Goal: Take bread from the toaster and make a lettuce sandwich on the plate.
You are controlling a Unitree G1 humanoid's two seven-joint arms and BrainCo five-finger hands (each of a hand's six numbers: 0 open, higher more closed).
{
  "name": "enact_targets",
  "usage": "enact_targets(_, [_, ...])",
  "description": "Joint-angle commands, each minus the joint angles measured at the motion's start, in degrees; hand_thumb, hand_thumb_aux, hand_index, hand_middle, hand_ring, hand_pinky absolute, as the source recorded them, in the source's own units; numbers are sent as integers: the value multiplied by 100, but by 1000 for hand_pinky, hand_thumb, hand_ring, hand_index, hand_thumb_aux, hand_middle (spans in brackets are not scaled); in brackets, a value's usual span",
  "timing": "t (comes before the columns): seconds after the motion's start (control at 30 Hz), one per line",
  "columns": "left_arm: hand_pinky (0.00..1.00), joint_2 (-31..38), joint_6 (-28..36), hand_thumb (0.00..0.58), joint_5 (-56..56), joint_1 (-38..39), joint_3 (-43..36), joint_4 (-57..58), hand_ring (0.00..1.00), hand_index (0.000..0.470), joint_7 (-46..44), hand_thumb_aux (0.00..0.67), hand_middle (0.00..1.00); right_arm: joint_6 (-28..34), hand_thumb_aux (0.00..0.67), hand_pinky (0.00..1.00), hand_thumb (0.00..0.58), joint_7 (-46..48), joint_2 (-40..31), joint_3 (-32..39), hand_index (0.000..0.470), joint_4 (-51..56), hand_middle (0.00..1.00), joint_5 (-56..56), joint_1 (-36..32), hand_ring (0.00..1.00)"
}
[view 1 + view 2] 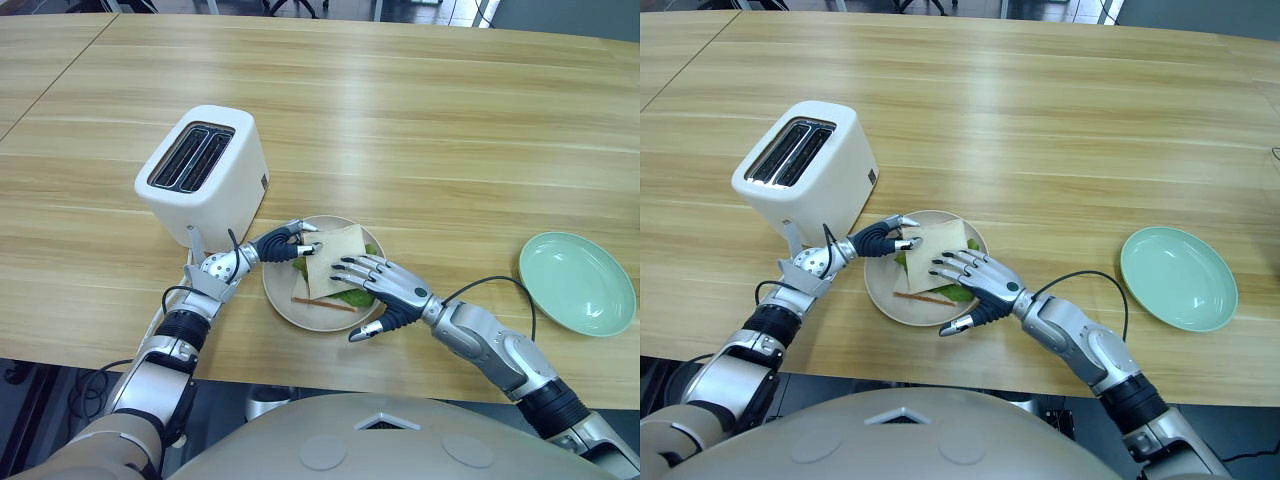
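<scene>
Fingers (pixel 356 266) of right hand (pixel 393 288) lie on bread (pixel 330 268).

Light wood table, three things standing on it.
From my seat I see the table (pixel 420 110) with its plank seams running across. A white toaster (pixel 205 175) stands at the left, slots up. A tan plate (pixel 290 305) sits just beside the toaster, nearer the front edge. A green plate (pixel 577 283) lies well apart at the right, also near the front.
</scene>
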Motion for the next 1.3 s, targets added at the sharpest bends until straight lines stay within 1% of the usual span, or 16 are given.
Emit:
enact_targets(0.03, [1000, 134, 291, 0, 1063, 82, -435, 354, 1000, 0, 571, 0, 1000, 67, 0, 0, 0, 530, -178, 278, 0, 240, 0, -102, 126, 0])
enact_targets(0.07, [1000, 234, 381, 0, 1404, 27, -436, 241, 1000, 0, 1024, 0, 1000, 47, 0, 0, 0, 592, -196, 347, 0, 275, 0, -136, 144, 0])
enact_targets(0.17, [894, 624, 1066, 0, 2496, -35, -115, -624, 894, 0, 2745, 0, 894, 60, 0, 0, 0, 656, -218, 446, 0, 399, 0, -208, 152, 0])
enact_targets(0.27, [890, 927, 1909, 0, 3382, 367, 757, -2337, 890, 0, 4383, 0, 890, 132, 0, 0, 0, 474, -209, 352, 0, 430, 0, -233, 118, 0])
enact_targets(0.33, [867, 972, 2079, 0, 3529, 803, 1287, -3432, 867, 0, 4891, 0, 867, 156, 0, 0, 0, 282, -185, 203, 0, 339, 0, -175, 93, 0])
enact_targets(0.47, [855, 1051, 1789, 0, 3242, 1727, 1672, -4798, 855, 0, 4843, 0, 855, -11, 0, 0, 0, -366, -62, -308, 0, -85, 0, 238, 121, 0])
enact_targets(0.6, [792, 1270, 1201, 0, 2009, 2470, 1529, -4952, 792, 0, 3907, 0, 792, -439, 0, 0, 0, -654, 72, -844, 0, -730, 0, 1331, 375, 0])
enact_targets(0.63, [796, 1424, 985, 0, 1693, 2692, 1419, -4910, 796, 0, 3578, 0, 796, -488, 336, 122, 436, -584, 65, -980, 231, -913, 122, 1713, 509, 122])
enact_targets(0.67, [796, 1612, 808, 0, 1443, 2942, 1294, -4849, 796, 0, 3229, 0, 796, -520, 336, 122, 436, -459, -16, -1103, 231, -1063, 122, 2056, 647, 122])
enact_targets(0.7, [827, 1805, 690, 445, 1244, 3174, 1170, -4770, 827, 238, 2864, 347, 827, -540, 670, 631, 580, -301, -132, -1200, 460, -1150, 631, 2317, 779, 631])
enact_targets(0.73, [831, 1998, 541, 571, 1216, 3388, 1084, -4701, 831, 404, 2633, 589, 831, -591, 670, 965, 580, -151, -272, -1264, 460, -1178, 965, 2476, 908, 965])
enact_targets(0.77, [831, 2168, 531, 571, 1165, 3609, 1004, -4622, 831, 404, 2353, 589, 831, -639, 670, 965, 580, 29, -437, -1296, 460, -1167, 965, 2613, 1050, 965])
enact_targets(0.8, [843, 2321, 516, 580, 1160, 3786, 912, -4526, 843, 460, 2114, 670, 843, -687, 670, 1000, 580, 183, -585, -1294, 460, -1133, 1000, 2678, 1197, 1000])
enact_targets(0.93, [843, 2612, 609, 580, 1501, 4137, 656, -4197, 843, 460, 1569, 670, 843, -813, 670, 1000, 580, 796, -993, -998, 460, -955, 1000, 2689, 1697, 1000])
enact_targets(1.03, [839, 2593, 777, 580, 1739, 4024, 430, -4033, 839, 460, 1231, 670, 839, -818, 670, 1000, 580, 1191, -990, -604, 460, -911, 1000, 2538, 1819, 1000])
enact_targets(1.3, [835, 1793, 980, 580, 2263, 2903, -144, -3527, 835, 460, 1106, 670, 835, -334, 670, 1000, 580, 828, -147, -349, 460, -60, 1000, 1346, 932, 1000])
